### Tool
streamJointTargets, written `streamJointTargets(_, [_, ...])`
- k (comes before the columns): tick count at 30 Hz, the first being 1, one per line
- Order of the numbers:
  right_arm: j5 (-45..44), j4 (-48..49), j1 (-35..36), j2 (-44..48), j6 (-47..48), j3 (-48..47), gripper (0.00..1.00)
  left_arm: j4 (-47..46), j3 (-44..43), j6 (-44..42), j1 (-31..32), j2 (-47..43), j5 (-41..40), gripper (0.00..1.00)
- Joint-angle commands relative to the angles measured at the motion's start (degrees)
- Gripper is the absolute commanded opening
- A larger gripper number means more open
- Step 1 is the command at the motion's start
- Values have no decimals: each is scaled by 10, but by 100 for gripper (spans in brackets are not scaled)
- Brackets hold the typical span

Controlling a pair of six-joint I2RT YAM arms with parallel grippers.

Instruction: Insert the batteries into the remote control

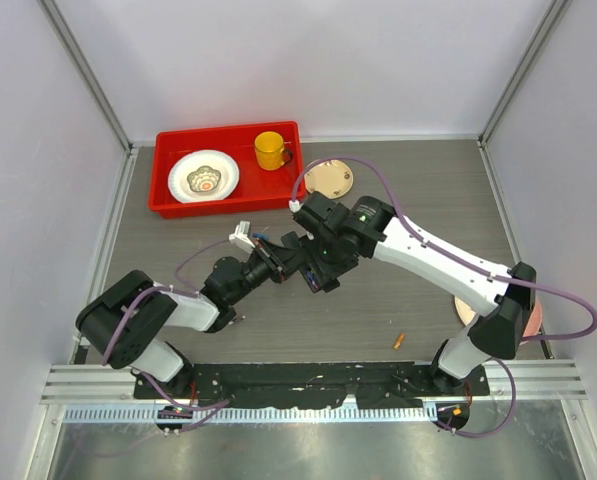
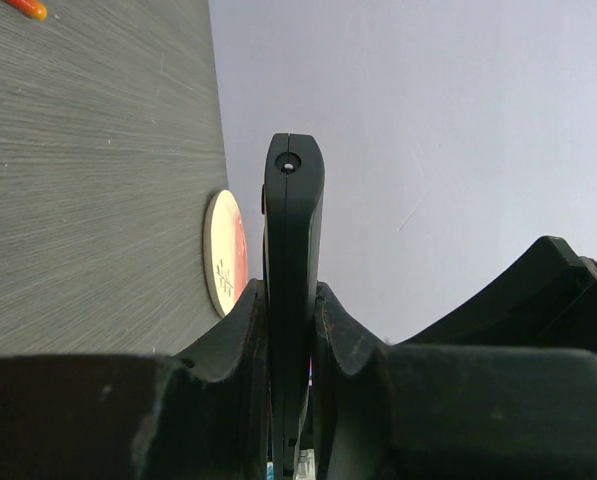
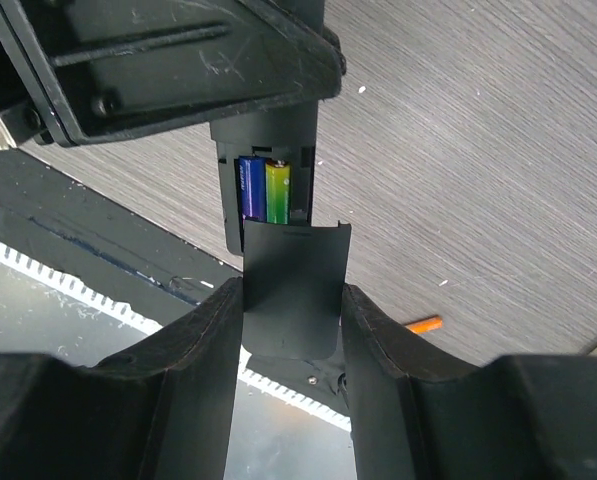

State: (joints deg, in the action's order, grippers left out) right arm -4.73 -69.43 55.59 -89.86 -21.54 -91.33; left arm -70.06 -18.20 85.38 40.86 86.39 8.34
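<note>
- Right tool (image 3: pixel 290 292): nearest the right wrist camera, its two fingers pressed in on the side edges of the back cover (image 3: pixel 293 275), which it holds flat and lengthwise.
- Remote control (image 3: pixel 264 137): straight ahead of the right tool, off the counter (image 3: pixel 478 150), battery bay facing the camera. The cover's front edge meets the near end of the bay; I can't tell if it has caught the rails yet.
- Bay holds a blue cell (image 3: pixel 251 188) and a green cell (image 3: pixel 278 190), side by side and lying level. It looks full.
- Left tool (image 2: pixel 290 296): clamped on the remote's two broad faces. From its wrist camera the remote shows edge-on, sticking out past the fingertips.
- Orange cell (image 3: pixel 424 324): loose on the counter, off to the right of the right tool and well apart. Probably a spare, so leave it.
- Step in hand (my read): slide the cover shut over the bay. Loading looks done and closing is what remains.
- Doing it well:
  - Keep the cover parallel to the remote's back and centred on the bay's width.
  - Push straight along the remote's long axis toward the left tool.
  - Hold the left grip firm so the remote doesn't pivot.
  - Squeeze the cover lightly, since too much could bow the thin cover off its rails.
- Risk: a tilted cover rides up over the cells or jams at one corner.
</note>
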Motion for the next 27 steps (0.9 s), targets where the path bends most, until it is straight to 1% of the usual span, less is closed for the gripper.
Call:
streamJointTargets(1, [6,0,6,-15,12,-33,1,-53,-2,12,2,3,-6,0])
streamJointTargets(9, [4,-5,7,-41,18,-50,1,-61,2,16,4,11,-2,0])
streamJointTargets(27, [9,-1,7,-59,20,-50,1,-96,3,26,4,31,6,0])
